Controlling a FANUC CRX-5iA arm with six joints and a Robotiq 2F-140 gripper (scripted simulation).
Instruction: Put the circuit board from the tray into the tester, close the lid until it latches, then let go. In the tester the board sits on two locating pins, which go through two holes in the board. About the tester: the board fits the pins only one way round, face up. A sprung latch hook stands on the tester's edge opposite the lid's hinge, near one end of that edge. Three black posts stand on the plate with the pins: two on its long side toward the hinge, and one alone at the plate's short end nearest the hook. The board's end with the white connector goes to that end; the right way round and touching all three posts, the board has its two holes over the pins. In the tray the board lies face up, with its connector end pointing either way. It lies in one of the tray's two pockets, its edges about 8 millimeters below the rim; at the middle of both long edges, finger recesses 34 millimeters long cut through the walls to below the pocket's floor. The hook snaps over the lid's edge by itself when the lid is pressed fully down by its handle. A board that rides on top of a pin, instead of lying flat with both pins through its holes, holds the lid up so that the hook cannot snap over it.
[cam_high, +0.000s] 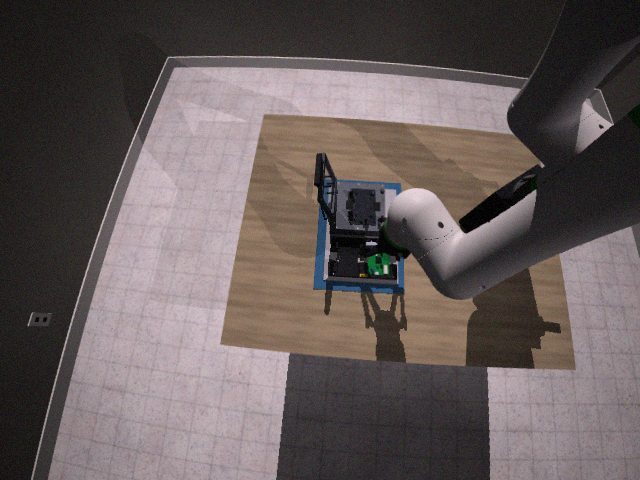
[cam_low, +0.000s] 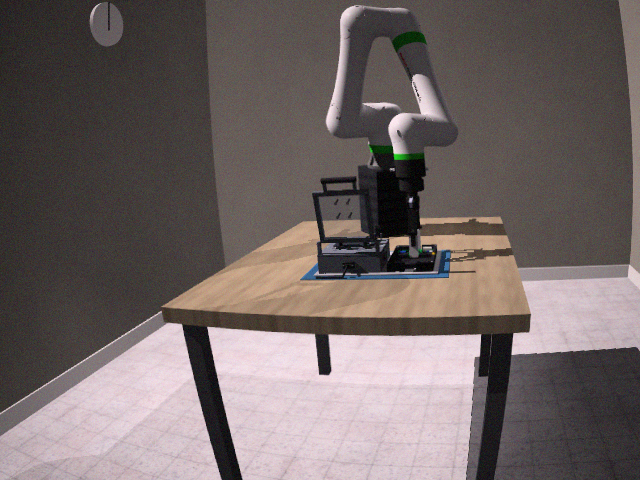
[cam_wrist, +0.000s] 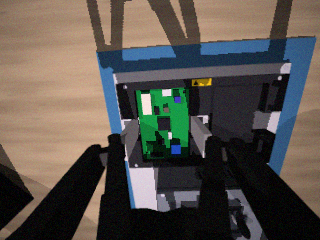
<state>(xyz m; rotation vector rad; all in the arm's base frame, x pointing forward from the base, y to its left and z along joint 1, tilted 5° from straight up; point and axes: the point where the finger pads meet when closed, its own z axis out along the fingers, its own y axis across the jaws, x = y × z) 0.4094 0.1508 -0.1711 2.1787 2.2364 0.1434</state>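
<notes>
Circuit board (cam_high: 378, 264) (cam_wrist: 164, 122) still to leave its tray (cam_high: 361, 281) (cam_wrist: 165, 71)
Gripper (cam_high: 379, 258) (cam_low: 415, 255) (cam_wrist: 164, 125) fingers stand open astride it; seating, lid (cam_high: 325, 186) (cam_low: 342, 217) closing remain.

The worktop (cam_high: 289, 320) (cam_low: 361, 307) looks like pale wood, with streaky grain across a smooth, mostly matt top. Its legs (cam_low: 214, 397) look like dark, painted metal, flat in finish. The arm's shell (cam_high: 496, 263) (cam_low: 348, 77) looks like smooth white plastic or painted metal, softly shiny on its rounded joints. The fingers end in pale grey, smooth-looking faces, below linkages of matt black. The circuit board (cam_high: 378, 264) (cam_wrist: 177, 122) is a flat green, with a white connector (cam_wrist: 146, 104) that looks like matt plastic. The tray (cam_high: 361, 280) (cam_wrist: 200, 70) shows a smooth grey rim and dull black pockets. The tester's lid (cam_low: 341, 214) has a dark frame around a see-through, glassy or clear plastic pane. The blue mat (cam_high: 320, 268) (cam_low: 444, 263) (cam_wrist: 150, 61) looks even and matt. The floor (cam_high: 170, 403) (cam_low: 289, 413) reads as speckled pale tile.
</notes>
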